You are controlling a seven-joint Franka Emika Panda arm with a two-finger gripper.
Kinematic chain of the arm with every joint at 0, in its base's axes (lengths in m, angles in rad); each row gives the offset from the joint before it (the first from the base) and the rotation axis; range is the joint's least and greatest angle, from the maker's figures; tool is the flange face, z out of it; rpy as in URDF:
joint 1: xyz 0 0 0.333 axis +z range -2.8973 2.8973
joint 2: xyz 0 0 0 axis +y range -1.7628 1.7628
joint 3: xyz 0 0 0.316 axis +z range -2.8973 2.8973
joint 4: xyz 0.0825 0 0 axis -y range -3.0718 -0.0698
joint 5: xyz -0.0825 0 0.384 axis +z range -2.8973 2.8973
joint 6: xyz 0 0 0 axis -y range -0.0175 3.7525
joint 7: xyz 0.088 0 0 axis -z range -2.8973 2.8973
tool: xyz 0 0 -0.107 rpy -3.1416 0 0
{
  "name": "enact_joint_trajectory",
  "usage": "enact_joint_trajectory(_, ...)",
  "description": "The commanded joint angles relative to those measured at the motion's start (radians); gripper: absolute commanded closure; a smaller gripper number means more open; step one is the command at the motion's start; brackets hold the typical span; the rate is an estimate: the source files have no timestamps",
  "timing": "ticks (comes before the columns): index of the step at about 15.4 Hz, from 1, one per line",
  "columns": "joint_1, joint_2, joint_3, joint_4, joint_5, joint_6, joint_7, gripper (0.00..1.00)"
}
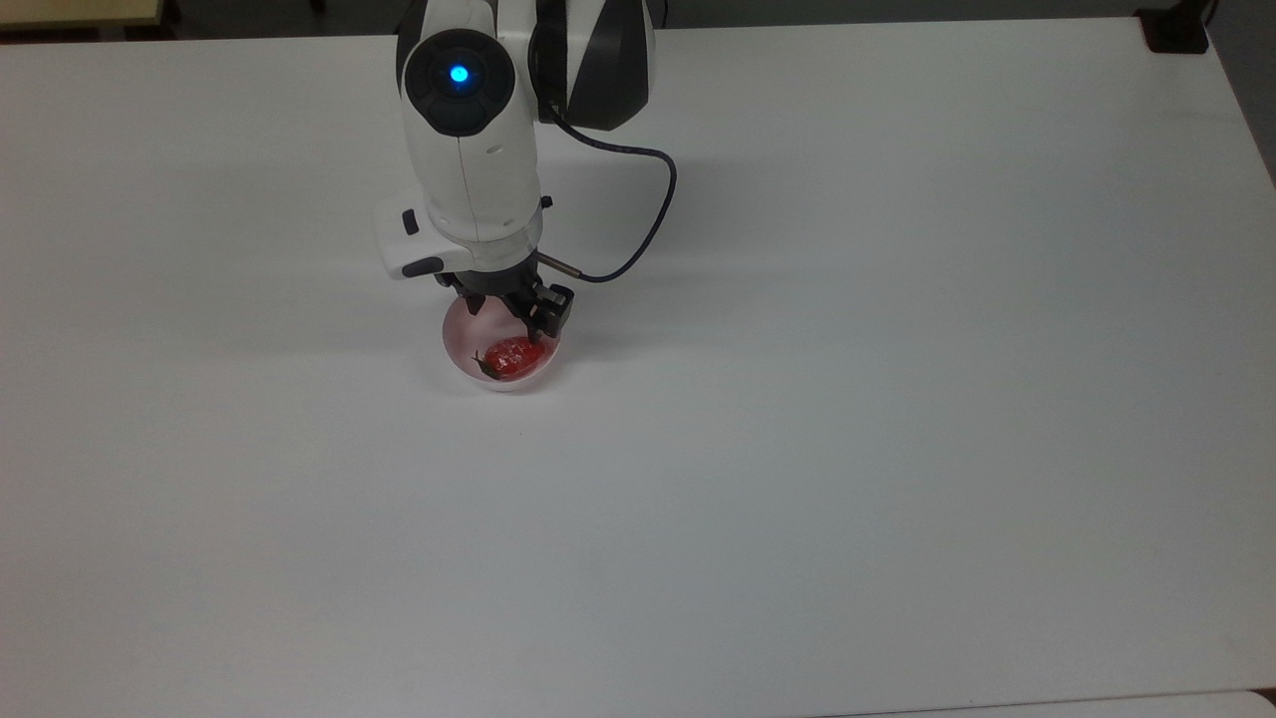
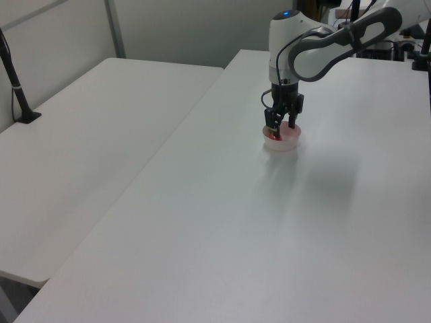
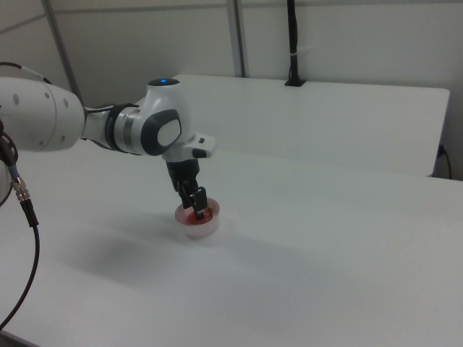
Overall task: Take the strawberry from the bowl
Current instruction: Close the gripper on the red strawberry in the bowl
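The claw hung pointing down into the bowl, its two black fingers spread apart with a gap between them and nothing held. In the top view, the strawberry lay on its side on the bowl's floor just below the fingertips, its dark green stem end toward the top view's left. One finger stood right over the fruit's upper right edge; whether it touched the fruit could not be told.

In the left view, the claw reached down inside the bowl's rim, and only a sliver of red showed at its near side. In the right view, the claw sat low in the bowl, with the strawberry a red patch directly under it.

The bowl stood on the white worktop straight beneath the claw. The white arm rose above the claw, a blue light glowing on its top, and a black cable looped out from the wrist on the top view's right.
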Motion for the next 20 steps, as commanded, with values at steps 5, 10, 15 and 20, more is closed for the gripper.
enact_joint_trajectory(5, 0.0, 0.055, 0.002, 0.004, -0.017, 0.086, 0.026, 0.28)
enact_joint_trajectory(10, -0.003, 0.054, 0.002, 0.006, -0.014, 0.102, 0.066, 0.5)
enact_joint_trajectory(15, -0.006, 0.041, 0.002, 0.007, -0.006, 0.102, 0.063, 0.83)
enact_joint_trajectory(20, -0.009, 0.041, 0.002, 0.007, -0.006, 0.101, 0.054, 0.84)
